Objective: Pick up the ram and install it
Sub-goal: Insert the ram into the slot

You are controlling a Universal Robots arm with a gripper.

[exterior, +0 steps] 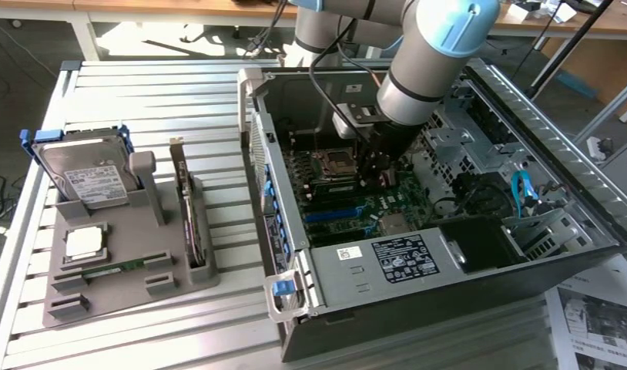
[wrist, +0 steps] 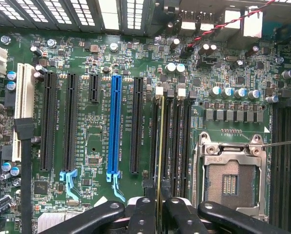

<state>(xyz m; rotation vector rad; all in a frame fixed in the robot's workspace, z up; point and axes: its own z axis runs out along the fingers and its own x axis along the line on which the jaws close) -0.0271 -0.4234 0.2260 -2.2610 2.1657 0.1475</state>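
Grips the ram [wrist: 160, 141] edge-on between clenched fingers [wrist: 144, 212] of the gripper [wrist: 160, 204], along a memory slot [wrist: 155, 122] beside the open processor socket [wrist: 231, 183]. Could jam, or strain the motherboard [wrist: 94, 141], if pressed down askew or off the slot's line.

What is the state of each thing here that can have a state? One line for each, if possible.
Gripper: shut on the ram.
Ram: on edge along a memory slot; whether it is seated, I cannot tell.
Computer case: on its side, open.
Processor socket: empty.
Blue card slot: empty.
Hard drive: standing in the gray holder.
Processor chip: lying flat in the holder.
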